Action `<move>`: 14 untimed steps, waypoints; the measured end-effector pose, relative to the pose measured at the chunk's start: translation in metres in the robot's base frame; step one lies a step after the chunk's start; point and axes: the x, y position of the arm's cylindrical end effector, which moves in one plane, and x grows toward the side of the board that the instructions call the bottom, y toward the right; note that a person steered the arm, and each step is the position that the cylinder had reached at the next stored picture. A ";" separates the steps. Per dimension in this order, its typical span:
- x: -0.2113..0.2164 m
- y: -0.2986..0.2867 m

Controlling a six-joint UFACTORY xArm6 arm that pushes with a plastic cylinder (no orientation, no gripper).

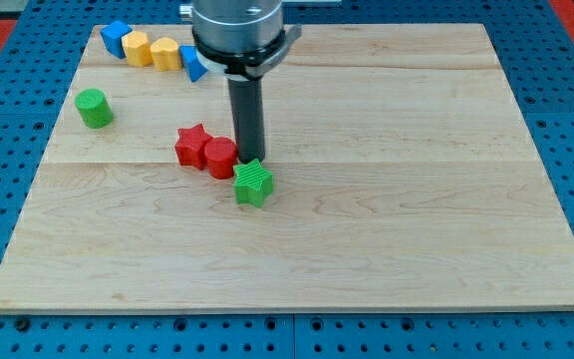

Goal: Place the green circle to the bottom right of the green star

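Green circle [94, 107]: short upright cylinder, seemingly ridged.

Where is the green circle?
The green circle sits near the board's left edge, toward the view's top, alone, below the blue and yellow blocks.

red star [192, 143], red cylinder [220, 158], yellow blocks [151, 50], blue blocks [116, 38]

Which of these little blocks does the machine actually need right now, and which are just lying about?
Needed: green circle, green star, my tip just above the star.

Lying about: red star, red cylinder, two blue blocks, two yellow blocks.
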 end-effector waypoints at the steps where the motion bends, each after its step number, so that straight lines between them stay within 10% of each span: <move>1: -0.004 -0.004; 5: -0.097 -0.028; 10: -0.050 -0.232; 14: -0.117 -0.117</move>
